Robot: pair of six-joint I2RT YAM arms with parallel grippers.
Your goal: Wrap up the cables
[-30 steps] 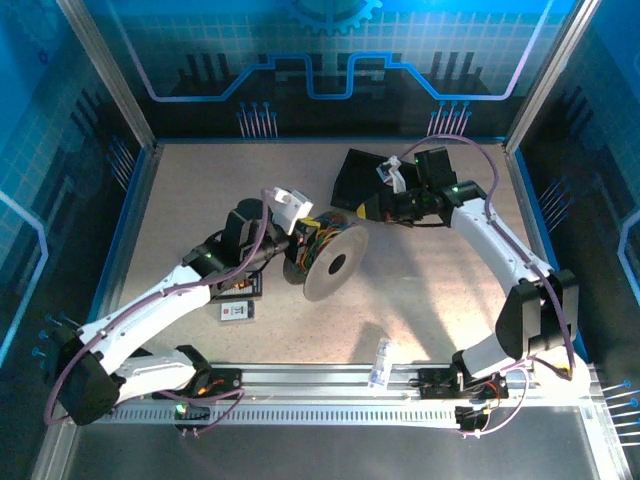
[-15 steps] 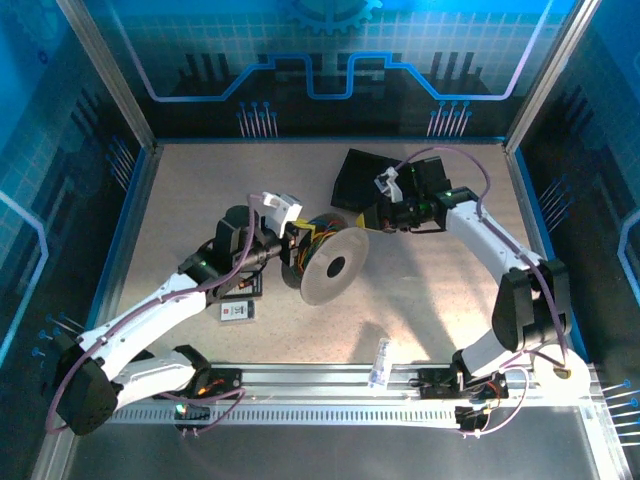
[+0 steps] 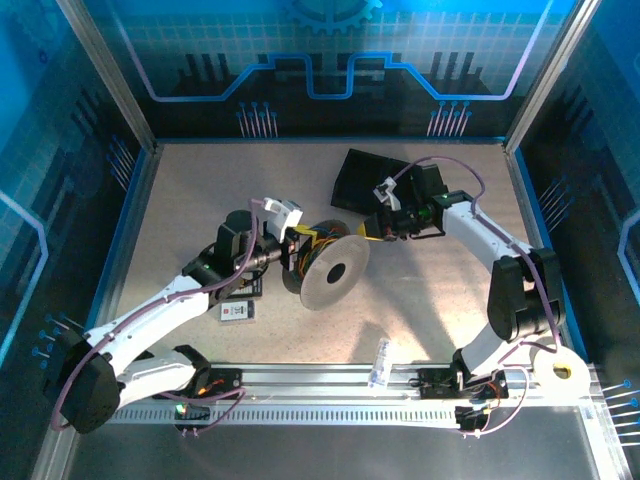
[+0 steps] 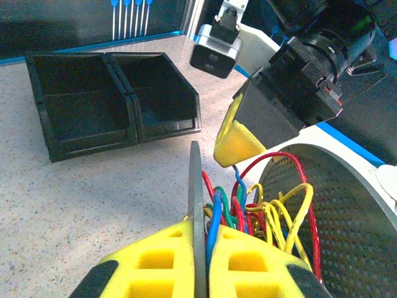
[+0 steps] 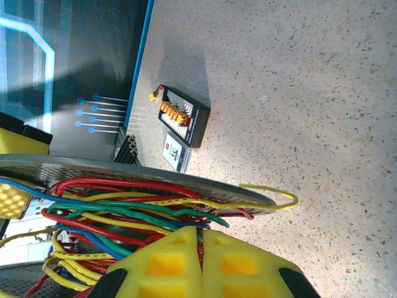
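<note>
My left gripper (image 4: pixel 200 245) is clamped tight on the thin grey flange of the reel (image 3: pixel 320 287), which is held up in the air over the middle of the table (image 3: pixel 200 190). The cables (image 4: pixel 273 208), a loose red, yellow, green and blue tangle, sit around the reel's core between its flanges, with one yellow end poking past the rim. My right gripper (image 5: pixel 201 239) is pinched shut on strands at the reel's far side. Crowding me are twin black bins (image 4: pixel 111 99) just beyond the right gripper. A black board with orange connectors (image 5: pixel 180 115) and a small white card (image 5: pixel 175 151) lie beside the left arm.
</note>
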